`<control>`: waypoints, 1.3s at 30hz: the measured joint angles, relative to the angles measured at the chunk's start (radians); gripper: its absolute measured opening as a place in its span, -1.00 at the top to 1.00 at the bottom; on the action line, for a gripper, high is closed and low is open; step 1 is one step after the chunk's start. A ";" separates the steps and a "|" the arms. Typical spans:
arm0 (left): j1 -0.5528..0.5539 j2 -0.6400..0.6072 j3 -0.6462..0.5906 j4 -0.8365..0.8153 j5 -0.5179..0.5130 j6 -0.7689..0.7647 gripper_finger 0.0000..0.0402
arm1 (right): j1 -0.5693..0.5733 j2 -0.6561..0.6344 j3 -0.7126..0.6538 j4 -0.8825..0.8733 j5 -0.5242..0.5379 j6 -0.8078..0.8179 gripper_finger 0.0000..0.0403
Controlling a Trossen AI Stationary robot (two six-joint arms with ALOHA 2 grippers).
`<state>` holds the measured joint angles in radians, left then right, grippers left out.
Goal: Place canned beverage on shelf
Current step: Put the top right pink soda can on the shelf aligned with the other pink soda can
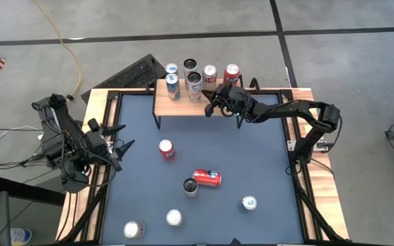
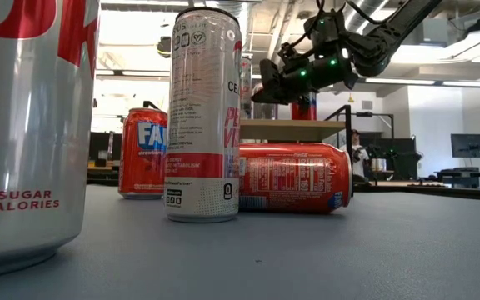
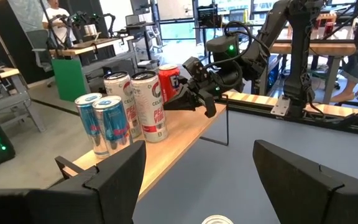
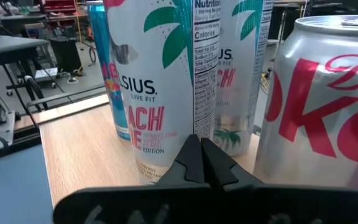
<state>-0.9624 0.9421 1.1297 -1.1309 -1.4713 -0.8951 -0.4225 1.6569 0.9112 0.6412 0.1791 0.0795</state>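
Observation:
The shelf (image 1: 176,108) stands at the table's far middle, a light wooden top on thin black legs. Upright on it are two blue cans (image 1: 172,77), two tall white cans (image 1: 193,80), a silver can (image 1: 209,74) and a red can (image 1: 232,70). My right gripper (image 1: 208,109) is shut with nothing between its fingers. It points level over the shelf's near edge at the nearer tall white can (image 4: 160,93), with the silver can (image 4: 322,106) beside it. My left gripper (image 1: 122,147) waits open at the table's left edge, holding nothing. My right gripper's shut fingertips (image 4: 201,149) stand just in front of the tall white can's lower side (image 4: 166,143), coming level from the shelf's near side. I cannot tell whether they touch it.
On the dark mat, a red can (image 1: 166,149) stands upright and a red can (image 1: 207,178) lies on its side next to a tall can (image 1: 191,186). More upright cans (image 1: 249,203) (image 1: 174,217) (image 1: 134,229) stand near the front edge. A wooden frame (image 1: 299,96) borders the table.

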 joint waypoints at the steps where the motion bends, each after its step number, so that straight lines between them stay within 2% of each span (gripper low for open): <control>1: 0.000 0.000 0.000 0.000 0.000 0.000 -0.43 | 0.000 0.000 0.000 0.001 0.000 0.000 1.00; 5: 0.000 0.000 0.000 0.000 -0.003 -0.004 -0.43 | 0.001 0.000 0.000 -0.002 0.007 0.000 1.00; 12: 0.000 0.000 0.000 0.006 0.009 -0.007 -0.44 | 0.014 0.000 0.000 -0.081 0.108 0.001 1.00; 23: 0.000 0.000 0.000 0.005 0.008 0.011 -0.43 | 0.041 0.000 0.000 -0.064 0.107 0.012 1.00; 28: 0.000 0.000 0.000 0.004 -0.003 0.011 -0.44 | 0.029 0.000 0.000 -0.040 0.050 0.017 1.00; 39: 0.000 0.000 0.000 0.005 -0.018 -0.005 -0.43 | 0.027 0.000 0.000 -0.017 0.041 0.029 1.00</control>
<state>-0.9623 0.9421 1.1301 -1.1255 -1.4895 -0.8997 -0.3954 1.6569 0.9115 0.6243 0.2199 0.1081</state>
